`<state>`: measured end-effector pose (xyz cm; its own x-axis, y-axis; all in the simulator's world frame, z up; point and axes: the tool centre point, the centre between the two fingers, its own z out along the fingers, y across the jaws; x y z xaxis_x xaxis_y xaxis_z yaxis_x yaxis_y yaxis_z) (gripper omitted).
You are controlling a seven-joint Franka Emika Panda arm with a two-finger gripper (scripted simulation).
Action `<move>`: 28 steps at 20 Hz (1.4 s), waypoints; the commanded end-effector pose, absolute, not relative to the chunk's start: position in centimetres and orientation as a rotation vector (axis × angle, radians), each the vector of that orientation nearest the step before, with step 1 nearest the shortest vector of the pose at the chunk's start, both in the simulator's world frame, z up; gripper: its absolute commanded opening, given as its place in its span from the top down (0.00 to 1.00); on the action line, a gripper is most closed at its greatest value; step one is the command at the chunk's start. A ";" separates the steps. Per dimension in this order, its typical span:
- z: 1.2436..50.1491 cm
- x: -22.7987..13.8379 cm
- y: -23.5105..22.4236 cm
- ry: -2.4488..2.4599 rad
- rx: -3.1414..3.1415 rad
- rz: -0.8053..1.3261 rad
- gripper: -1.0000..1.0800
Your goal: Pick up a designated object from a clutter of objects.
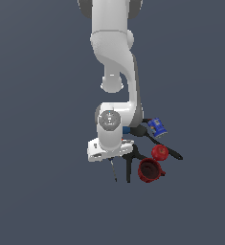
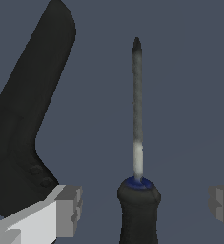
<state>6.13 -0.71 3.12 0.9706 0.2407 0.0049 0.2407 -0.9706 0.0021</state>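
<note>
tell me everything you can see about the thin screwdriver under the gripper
The screwdriver is slim, with a dark rounded handle, a blue ring where the shaft starts, and a thin grey metal-looking shaft darkening to a pointed tip. It lies flat on the dark surface. In the wrist view its handle sits between the open gripper's grey fingers, which stand apart from it on both sides. A large black clamp lies beside it without touching. In the exterior view it shows only as a thin line below the hand.
</note>
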 end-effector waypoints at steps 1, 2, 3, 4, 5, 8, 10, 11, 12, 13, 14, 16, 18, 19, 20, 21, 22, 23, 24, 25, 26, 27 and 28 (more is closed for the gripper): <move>1.9 5.9 -0.5 0.385 3.118 0.000 0.04; 1.7 6.0 -0.5 0.385 3.118 0.000 0.04; 1.6 6.0 -0.5 0.385 3.118 0.000 0.04; 1.5 6.0 -0.5 0.385 3.118 0.000 0.04; 1.5 6.0 -0.5 0.385 3.118 0.000 0.04; 1.5 6.0 -0.5 0.385 3.118 0.000 1.00; 1.5 6.0 -0.5 0.385 3.118 0.000 1.00; 1.5 6.0 -0.5 0.385 3.118 0.000 1.00; 1.5 6.0 -0.5 0.385 3.118 0.000 1.00; 1.5 6.0 -0.5 0.385 3.118 0.000 1.00; 1.5 6.0 -0.5 0.385 3.118 0.000 1.00; 1.8 6.2 -0.5 0.385 3.117 0.007 1.00; 1.9 6.2 -0.6 0.385 3.117 0.007 1.00; 2.0 6.2 -0.6 0.385 3.117 0.007 1.00; 2.2 6.1 -0.7 0.385 3.117 0.007 1.00; 2.4 6.1 -0.8 0.385 3.117 0.007 1.00; 2.7 6.1 -0.9 0.385 3.117 0.007 1.00; 3.1 6.1 -1.0 0.385 3.117 0.007 1.00; 3.5 6.0 -1.2 0.385 3.117 0.007 1.00; 3.9 6.0 -1.3 0.385 3.117 0.007 1.00; 4.5 5.9 -1.5 0.385 3.117 0.007 1.00; 5.0 5.9 -1.8 0.385 3.117 0.007 1.00; 5.6 5.8 -2.0 0.386 3.117 0.006 1.00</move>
<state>5.86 -1.65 4.71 0.9698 0.2440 0.0022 0.2440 -0.9698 0.0004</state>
